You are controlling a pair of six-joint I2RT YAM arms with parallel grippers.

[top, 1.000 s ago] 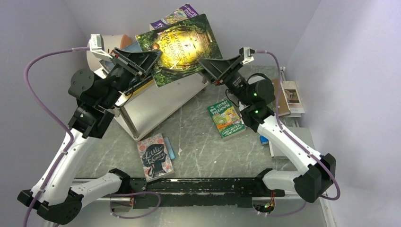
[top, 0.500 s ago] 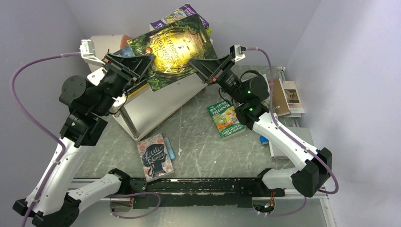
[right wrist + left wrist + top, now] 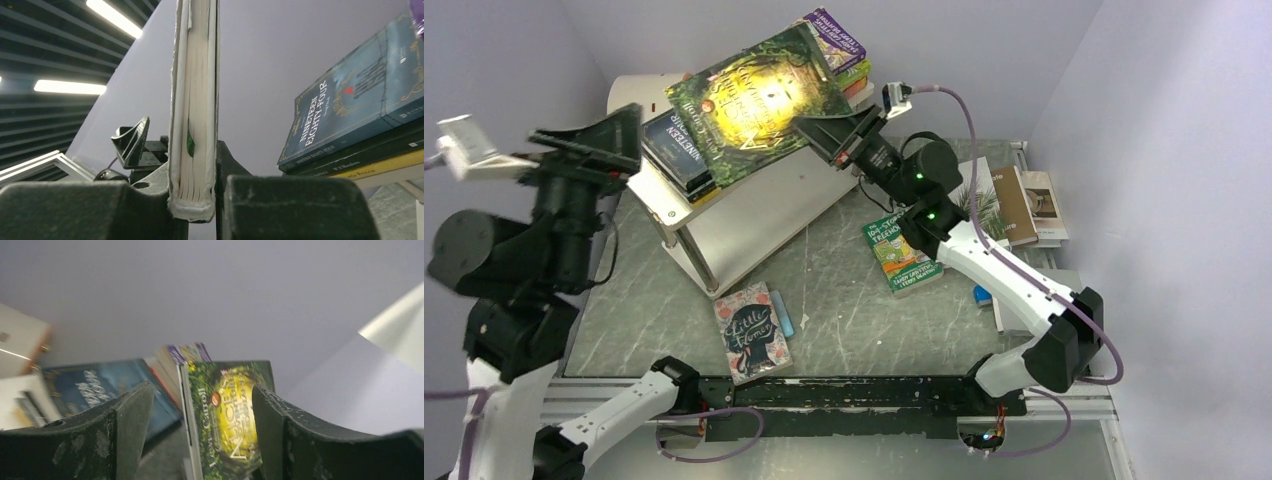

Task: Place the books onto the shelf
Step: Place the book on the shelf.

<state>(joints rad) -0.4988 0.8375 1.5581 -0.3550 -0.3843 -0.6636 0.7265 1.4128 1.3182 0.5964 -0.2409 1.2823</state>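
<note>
Green-gold hardcover (image 3: 754, 95): hung tilted over stacked books (image 3: 679, 150) on the shelf (image 3: 754, 215), clamped at its page edge in right gripper (image 3: 824, 125). Flanked by left gripper (image 3: 202, 397), spread wide, empty. Judged light, thin, stiff, glossy; stiffest hold near spine.

Shelf (image 3: 754, 215) top crowded by 2 stacks: Nineteen Eighty-Four (image 3: 679, 150) pile left, purple-topped pile (image 3: 834, 35) at back. Green-gold Alice book (image 3: 759, 105) tilted above both, blocks overhead access. Bare board at near corner. Open tabletop between Little Women (image 3: 751, 332) and Treehouse book (image 3: 902, 252).
</note>
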